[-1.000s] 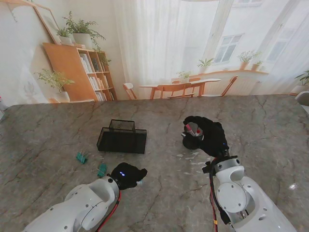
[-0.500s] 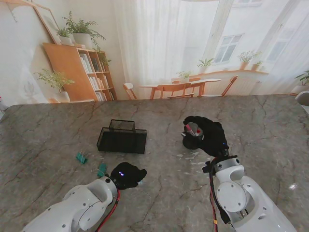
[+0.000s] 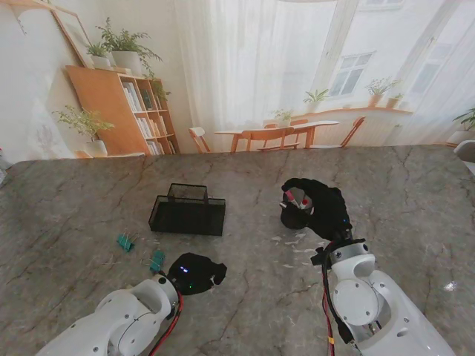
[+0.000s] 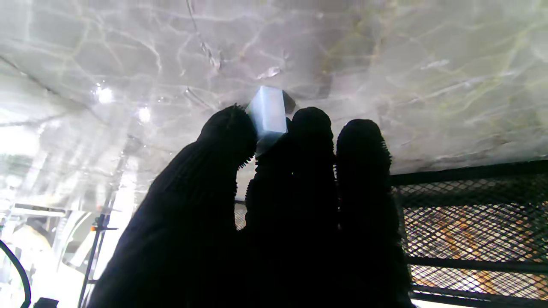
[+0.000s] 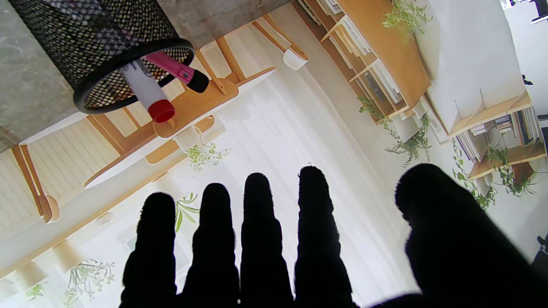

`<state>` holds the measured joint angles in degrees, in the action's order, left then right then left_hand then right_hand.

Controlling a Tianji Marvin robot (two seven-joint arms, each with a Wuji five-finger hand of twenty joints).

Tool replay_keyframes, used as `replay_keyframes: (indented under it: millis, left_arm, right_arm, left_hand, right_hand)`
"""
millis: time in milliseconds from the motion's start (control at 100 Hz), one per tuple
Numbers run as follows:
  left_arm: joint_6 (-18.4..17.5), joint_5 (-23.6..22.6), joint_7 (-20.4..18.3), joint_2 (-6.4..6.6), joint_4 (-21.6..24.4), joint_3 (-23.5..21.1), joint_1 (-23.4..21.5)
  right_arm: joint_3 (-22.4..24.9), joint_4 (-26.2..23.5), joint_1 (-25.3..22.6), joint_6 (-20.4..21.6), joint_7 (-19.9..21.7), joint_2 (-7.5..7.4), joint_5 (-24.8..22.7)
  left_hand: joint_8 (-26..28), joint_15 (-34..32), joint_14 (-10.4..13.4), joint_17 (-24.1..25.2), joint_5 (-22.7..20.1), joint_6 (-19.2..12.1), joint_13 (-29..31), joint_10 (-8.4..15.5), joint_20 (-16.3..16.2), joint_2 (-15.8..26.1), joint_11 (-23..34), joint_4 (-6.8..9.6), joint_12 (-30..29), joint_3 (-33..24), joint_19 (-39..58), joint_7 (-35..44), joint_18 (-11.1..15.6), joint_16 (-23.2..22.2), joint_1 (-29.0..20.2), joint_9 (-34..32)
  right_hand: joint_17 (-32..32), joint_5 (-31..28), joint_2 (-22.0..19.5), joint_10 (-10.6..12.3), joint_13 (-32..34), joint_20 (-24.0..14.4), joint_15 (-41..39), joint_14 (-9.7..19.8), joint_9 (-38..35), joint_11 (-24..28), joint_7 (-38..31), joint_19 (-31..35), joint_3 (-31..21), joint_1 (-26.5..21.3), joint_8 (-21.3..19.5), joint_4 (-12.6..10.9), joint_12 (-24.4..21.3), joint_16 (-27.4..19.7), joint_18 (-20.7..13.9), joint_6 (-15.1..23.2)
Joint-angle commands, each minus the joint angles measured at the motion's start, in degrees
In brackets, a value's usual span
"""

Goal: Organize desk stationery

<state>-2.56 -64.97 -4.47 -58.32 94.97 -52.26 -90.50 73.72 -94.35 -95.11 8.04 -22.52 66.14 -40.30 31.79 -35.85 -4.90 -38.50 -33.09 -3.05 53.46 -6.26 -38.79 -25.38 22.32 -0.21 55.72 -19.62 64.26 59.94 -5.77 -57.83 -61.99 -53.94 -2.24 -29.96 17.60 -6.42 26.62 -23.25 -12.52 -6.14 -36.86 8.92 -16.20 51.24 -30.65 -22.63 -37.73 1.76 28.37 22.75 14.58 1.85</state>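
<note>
Left hand: closed on a small pale translucent block, pinched at the fingertips over the grey marble bench
Right hand: held open beside the black mesh pen cup; nothing gripped
Black mesh tray: set mid-bench; teal binder clips seen left of it

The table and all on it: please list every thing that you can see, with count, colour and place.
Table: one, grey marble, under everything.
Mesh tray: one, black, left of centre, far side.
Binder clips: two, teal, left, nearer to me than the tray.
Pen cup: one, black mesh, right of centre; inside it a white marker with red cap and a pink pen.
Small block: one, pale blue-white, pinched at the left fingertips.
Left hand: black glove, closed on the block.
Right hand: black glove, fingers spread, beside the cup.
</note>
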Motion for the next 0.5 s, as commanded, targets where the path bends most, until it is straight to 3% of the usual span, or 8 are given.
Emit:
replay_keyframes:
  millis: [0, 120, 190, 270, 290, 360, 390, 490]
  left_arm:
    - [-0.3, -0.5, -2.1, 0.43, -2.1, 1.5, 0.6]
    - [-0.1, -0.5, -2.1, 0.47, -3.0, 2.2, 1.4]
    - [0.1, -0.1, -1.6, 0.35, -3.1, 1.9, 1.2]
    - [0.2, 0.4, -0.9, 0.19, -3.0, 1.6, 1.0]
    - [0.2, 0.5, -0.9, 0.17, -3.1, 1.5, 1.0]
    - [-0.2, 0.5, -0.5, 0.16, -3.2, 1.3, 1.0]
    - [-0.5, 0.5, -0.3, 0.16, -3.4, 1.2, 1.0]
    - [-1.2, 0.9, 0.3, 0.09, -3.7, 0.9, 1.0]
  right_arm:
    - [0.0, 0.2, -0.2, 0.1, 0.5, 0.26, 0.3]
    - [-0.1, 0.1, -0.2, 0.0, 0.3, 0.33, 0.6]
    - [-0.1, 0.2, -0.2, 0.0, 0.3, 0.35, 0.6]
    - [-0.1, 0.2, -0.2, 0.0, 0.1, 0.39, 0.7]
    - [-0.1, 0.2, -0.2, 0.0, 0.1, 0.4, 0.7]
    - [-0.2, 0.3, -0.1, 0.1, 0.0, 0.46, 1.0]
    - [-0.2, 0.3, -0.1, 0.1, -0.1, 0.49, 1.1]
    - [-0.2, 0.4, 0.0, 0.1, -0.2, 0.56, 1.3]
  left_hand:
    - [1.6, -1.0, 2.2, 1.1, 2.6, 1.5, -0.8, 6.8, -2.1, -2.5, 2.3, 0.62, -0.8, -5.8, 0.1, 0.8, 2.2, -1.9, -1.6, -0.6]
    - [4.9, -3.1, 2.4, 2.2, 4.6, 1.7, -1.9, 7.3, -4.1, -2.6, 5.1, 2.71, 1.3, -9.9, 1.2, 2.8, 1.9, -4.8, 0.7, 1.0]
    - [8.8, -5.9, 3.5, 3.2, 7.2, 2.6, -2.8, 8.3, -6.5, -2.6, 9.8, 6.08, 3.2, -17.4, 2.6, 5.9, 2.2, -7.7, 4.9, 2.5]
    - [13.0, -9.7, 4.4, 4.5, 9.7, 4.8, -4.0, 8.6, -9.2, -2.2, 15.5, 12.21, 5.1, -24.4, 4.7, 8.8, 2.2, -11.1, 9.6, 4.7]
    - [14.6, -11.1, 4.9, 4.7, 10.4, 5.5, -4.3, 9.0, -10.3, -1.7, 17.7, 14.75, 5.0, -25.8, 5.2, 9.3, 2.3, -11.7, 10.9, 5.4]
    - [18.1, -14.3, 6.6, 5.4, 13.0, 7.3, -5.2, 10.0, -12.3, 0.3, 22.4, 21.14, 5.8, -29.3, 6.6, 11.3, 3.1, -13.4, 14.7, 7.2]
    - [19.3, -15.8, 7.7, 5.5, 14.1, 7.8, -5.5, 8.9, -13.2, 1.6, 25.0, 24.52, 5.9, -30.7, 7.1, 12.2, 3.5, -13.9, 16.5, 8.4]
    - [23.9, -19.5, 8.0, 5.8, 15.4, 9.1, -6.5, 10.0, -14.8, 4.3, 29.5, 31.35, 5.8, -33.9, 8.6, 12.7, 4.0, -14.9, 20.6, 9.5]
  right_hand:
    - [0.0, -1.2, -1.9, -0.1, 0.6, -0.9, -0.1, 0.4, -0.4, 0.7, -0.7, 0.7, 1.2, -0.2, -1.0, 0.3, 1.0, 0.7, 0.6, -0.3]
    - [0.1, -1.5, -2.1, -0.1, 0.7, -0.8, 0.0, 0.5, -0.4, 0.7, -0.9, 0.7, 1.4, -0.3, -1.1, 0.3, 1.0, 0.7, 0.6, -0.3]
    - [0.0, -1.8, -2.3, -0.1, 0.7, -0.8, 0.0, 0.5, -0.6, 0.7, -1.0, 0.7, 1.5, -0.3, -1.2, 0.2, 1.0, 0.7, 0.5, -0.3]
    - [0.0, -1.9, -2.6, -0.2, 0.8, -0.8, 0.0, 0.4, -0.7, 0.8, -1.1, 0.8, 1.7, -0.4, -1.2, 0.2, 1.0, 0.7, 0.6, -0.3]
    - [0.0, -2.0, -2.7, -0.2, 0.8, -0.8, 0.0, 0.4, -0.7, 0.8, -1.2, 0.8, 1.7, -0.4, -1.3, 0.2, 1.0, 0.7, 0.6, -0.3]
    - [0.0, -2.2, -3.1, -0.3, 0.8, -0.8, -0.1, 0.5, -0.8, 0.8, -1.3, 0.8, 1.9, -0.4, -1.3, 0.2, 1.0, 0.7, 0.6, -0.4]
    - [0.0, -2.2, -3.2, -0.3, 0.9, -0.8, -0.1, 0.4, -0.8, 0.8, -1.4, 0.8, 2.0, -0.4, -1.3, 0.2, 1.0, 0.8, 0.6, -0.4]
    - [0.0, -2.5, -3.6, -0.3, 0.8, -0.8, -0.1, 0.4, -0.9, 0.8, -1.5, 0.8, 2.2, -0.5, -1.4, 0.2, 1.0, 0.8, 0.6, -0.4]
